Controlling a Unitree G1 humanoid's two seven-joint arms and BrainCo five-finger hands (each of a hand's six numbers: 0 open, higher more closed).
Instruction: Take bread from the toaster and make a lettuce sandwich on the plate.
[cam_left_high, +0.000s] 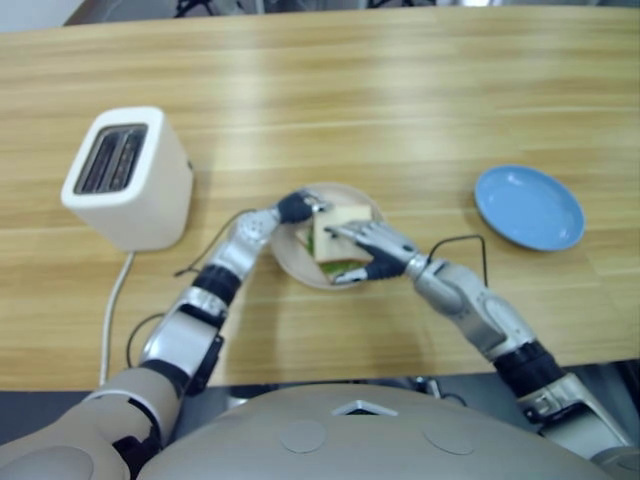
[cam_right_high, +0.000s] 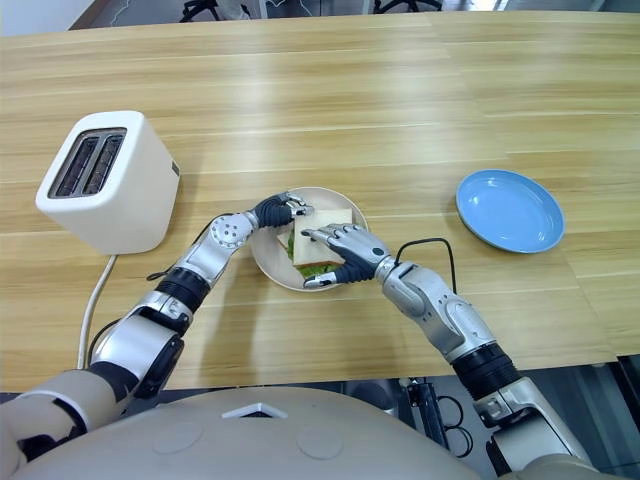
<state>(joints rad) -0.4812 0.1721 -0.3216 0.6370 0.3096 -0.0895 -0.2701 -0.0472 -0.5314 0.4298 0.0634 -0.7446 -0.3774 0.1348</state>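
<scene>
A beige plate (cam_right_high: 268, 262) lies on the wooden table in front of me. On it a bread slice (cam_right_high: 330, 218) sits on top of green lettuce (cam_right_high: 313, 268). My left hand (cam_right_high: 276, 211) is at the plate's left rim, its fingers curled and letting go of the slice's far left corner. My right hand (cam_right_high: 347, 252) lies over the slice from the right, with fingers stretched flat across the top and the thumb at the near edge by the lettuce. The white toaster (cam_right_high: 105, 185) stands at the left, and its two slots look dark.
A blue plate (cam_right_high: 509, 210) lies bare at the right. The toaster's white cord (cam_right_high: 93, 300) runs toward the table's near edge. A thin black cable (cam_right_high: 430, 243) loops beside my right forearm. Bare table stretches beyond the plates.
</scene>
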